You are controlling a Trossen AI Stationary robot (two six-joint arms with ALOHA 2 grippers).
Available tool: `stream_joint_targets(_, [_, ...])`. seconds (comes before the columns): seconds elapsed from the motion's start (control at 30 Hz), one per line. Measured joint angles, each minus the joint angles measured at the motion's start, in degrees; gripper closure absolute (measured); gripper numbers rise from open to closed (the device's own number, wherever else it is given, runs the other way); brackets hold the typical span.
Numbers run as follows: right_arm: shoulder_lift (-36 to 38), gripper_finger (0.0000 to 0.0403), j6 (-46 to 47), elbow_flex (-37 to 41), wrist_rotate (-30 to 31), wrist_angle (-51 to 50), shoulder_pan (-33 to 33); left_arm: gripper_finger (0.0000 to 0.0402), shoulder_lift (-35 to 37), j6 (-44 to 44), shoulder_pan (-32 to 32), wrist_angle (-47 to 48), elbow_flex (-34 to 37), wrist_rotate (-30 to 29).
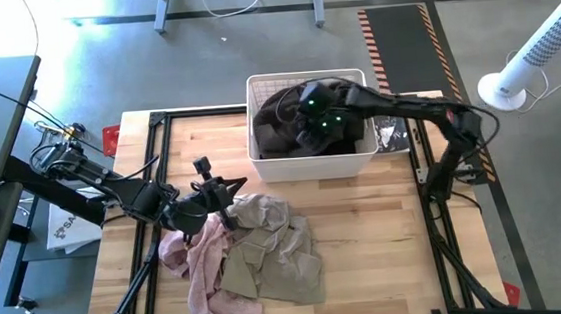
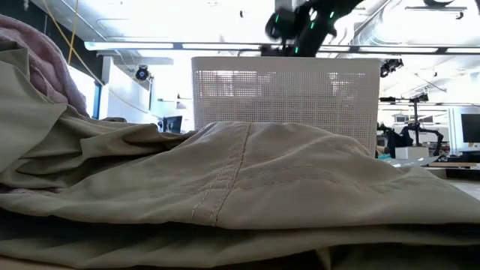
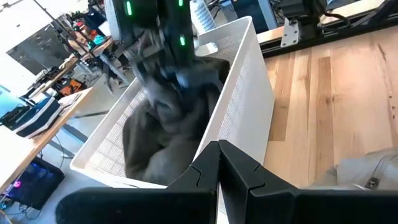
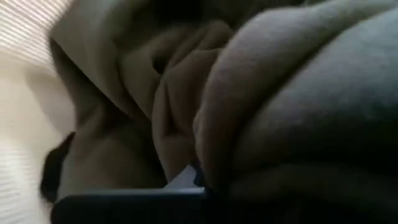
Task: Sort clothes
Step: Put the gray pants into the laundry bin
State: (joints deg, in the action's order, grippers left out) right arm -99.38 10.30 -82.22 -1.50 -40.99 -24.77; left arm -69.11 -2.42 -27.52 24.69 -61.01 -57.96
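A white lattice basket (image 1: 313, 166) stands at the table's far middle. A dark olive-brown garment (image 3: 168, 130) fills it. My right gripper (image 1: 310, 125) hangs over the basket, shut on this garment; the left wrist view shows it blurred (image 3: 163, 56). A beige-khaki garment (image 1: 280, 247) lies crumpled on the table's near middle. A light pink garment (image 1: 209, 273) lies partly under its left side. My left gripper (image 1: 225, 196) hovers shut well above the far edge of these two, pointing toward the basket, with nothing between its fingers (image 3: 219, 165). My right gripper has the dark olive-brown garment by a bunch of folds (image 4: 205, 149), several layers thick. It comes from above, slanting down into the basket. The cloth rises to the fingers, and its lower part (image 3: 155, 155) lies inside the basket. The cloth itself hides the exact place of contact.
A silver packet (image 1: 391, 133) lies just right of the basket. A red object (image 1: 111, 140) sits at the table's far left edge. Bare wood (image 1: 387, 239) shows on the table's right half. A white fan (image 1: 538, 51) stands on the floor beyond the right edge.
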Motion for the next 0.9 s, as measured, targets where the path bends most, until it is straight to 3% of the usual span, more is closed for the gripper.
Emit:
stream_joint_targets(0.2, [-7.2,0.0387,-1.3,-2.5,-9.3,-0.6,-1.5,0.0401,0.0,0.0,0.2,0.0,0.0,0.3])
stream_joint_targets(0.3, [-7.5,0.0361,-1.7,-6.4,-12.5,-2.5,-1.4,0.0401,0.0,-0.2,0.2,-0.1,0.0,0.4])
stream_joint_targets(0.6, [-7.1,0.0247,-6.5,-28.6,-12.5,-25.1,0.6,0.0401,0.0,0.4,0.2,0.6,0.0,2.5])
stream_joint_targets(0.77, [-7.1,0.0231,-9.0,-40.2,-12.5,-37.6,2.2,0.0401,0.0,0.7,0.2,0.7,0.0,3.7])
stream_joint_targets(0.9, [-7.0,0.023,-14.9,-46.3,-11.9,-38.0,4.2,0.0401,0.0,0.7,0.2,0.7,0.0,3.7])
